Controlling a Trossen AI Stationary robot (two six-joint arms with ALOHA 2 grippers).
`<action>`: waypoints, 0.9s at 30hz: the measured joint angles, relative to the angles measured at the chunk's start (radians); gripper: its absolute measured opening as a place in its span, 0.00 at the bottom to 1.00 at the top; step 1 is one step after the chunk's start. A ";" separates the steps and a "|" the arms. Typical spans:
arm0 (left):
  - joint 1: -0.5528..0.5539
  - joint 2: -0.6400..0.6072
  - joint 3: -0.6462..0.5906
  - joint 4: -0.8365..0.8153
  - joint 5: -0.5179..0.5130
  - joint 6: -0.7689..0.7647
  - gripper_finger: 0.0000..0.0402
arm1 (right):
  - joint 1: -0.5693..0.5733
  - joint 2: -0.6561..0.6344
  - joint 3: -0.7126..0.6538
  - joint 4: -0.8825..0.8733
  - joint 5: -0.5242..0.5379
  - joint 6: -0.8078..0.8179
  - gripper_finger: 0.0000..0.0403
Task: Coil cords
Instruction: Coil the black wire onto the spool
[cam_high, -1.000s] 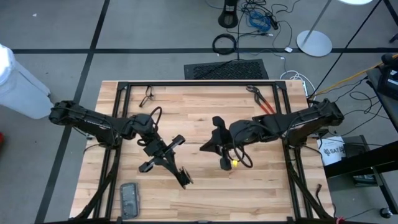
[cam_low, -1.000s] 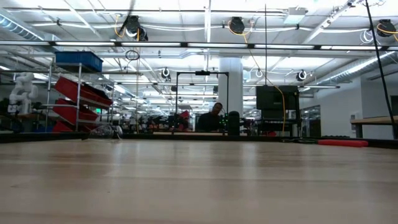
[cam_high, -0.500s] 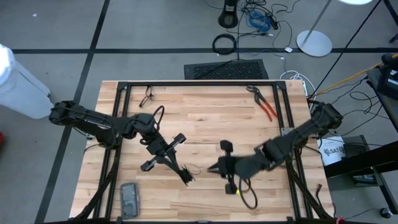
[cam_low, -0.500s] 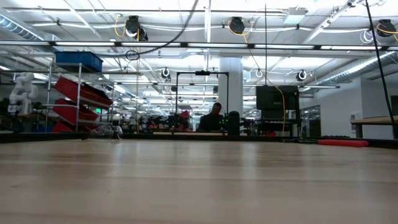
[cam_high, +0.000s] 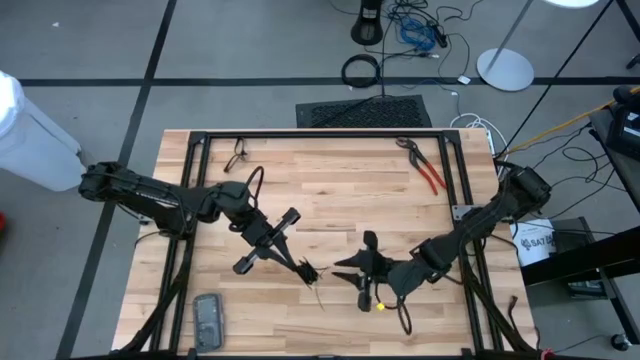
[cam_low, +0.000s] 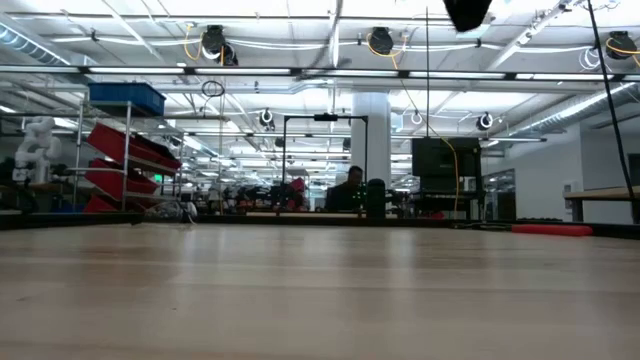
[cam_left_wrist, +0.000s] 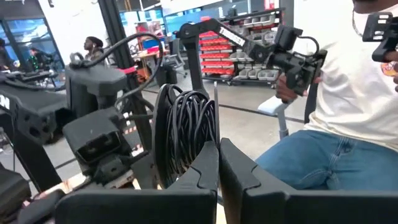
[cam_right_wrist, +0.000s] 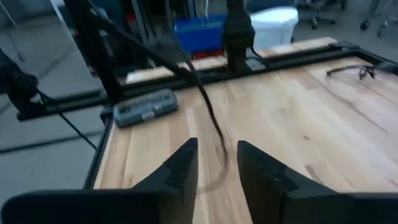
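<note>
- The wooden surface (cam_high: 330, 190) carries a black frame along its edges, and both dark arms reach in over its near half
- The left arm comes in from the left side; its end effector (cam_high: 308, 271) sits near the middle of the near half, fingers pressed together, pinching the thin black cord (cam_high: 316, 288)
- The right arm comes in from the right side; its end effector (cam_high: 352, 272) hangs just beside the left one, fingers (cam_right_wrist: 180, 163) parted with a gap between them, and the cord (cam_right_wrist: 208, 115) runs into that gap without being gripped
- A dark flat case (cam_high: 207, 320) lies at the near left corner of the surface
- Red-handled pliers (cam_high: 425, 168) lie at the far right
- A pair of glasses (cam_high: 237, 154) lies at the far left
- A small yellow piece (cam_high: 379, 307) shows just under the right wrist
</note>
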 joint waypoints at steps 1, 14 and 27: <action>0.000 0.000 0.000 0.000 0.000 -0.005 0.00 | -0.002 0.008 -0.023 0.062 -0.001 -0.017 0.26; 0.033 0.000 0.000 -0.040 -0.001 -0.007 0.00 | -0.027 0.141 -0.024 0.362 -0.003 -0.214 0.41; 0.032 0.000 0.000 -0.045 0.000 -0.010 0.00 | -0.050 0.142 -0.023 0.353 -0.008 -0.213 0.14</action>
